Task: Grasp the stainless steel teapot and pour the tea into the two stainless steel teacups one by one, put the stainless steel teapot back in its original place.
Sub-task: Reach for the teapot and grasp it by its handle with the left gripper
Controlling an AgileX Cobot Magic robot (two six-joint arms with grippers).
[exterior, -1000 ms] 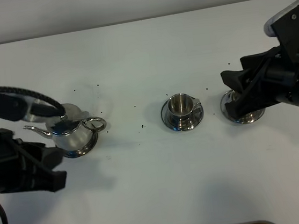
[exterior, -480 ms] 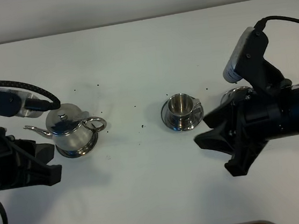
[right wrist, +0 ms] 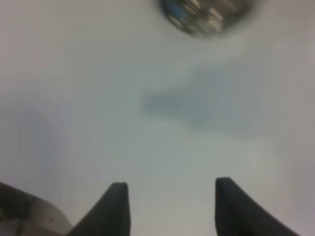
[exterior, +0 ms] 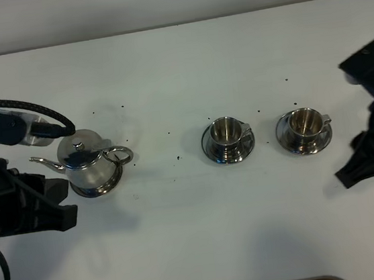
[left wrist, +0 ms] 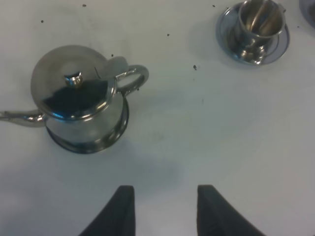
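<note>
Nearest us, we see the left pincer (left wrist: 165, 191) and the right pincer (right wrist: 170, 187) both spread and empty above the white bench (exterior: 204, 232). Farther on, the stainless steel teapot (exterior: 85, 166) stands upright on its round coaster (left wrist: 81, 148) at the left, handle toward the middle teacup (exterior: 227, 132). The right teacup (exterior: 305, 123) stands beside that one, apart from the right pincer.

**Blurred, cropped, covered**

The right wrist view was soft throughout; a shiny round steel object (right wrist: 206, 14) lay smeared and cropped at its edge; the rounded steel teapot (left wrist: 78, 105) lost its spout tip off the left wrist frame; the flat steel disc (left wrist: 98, 146) beneath showed only rim.
</note>
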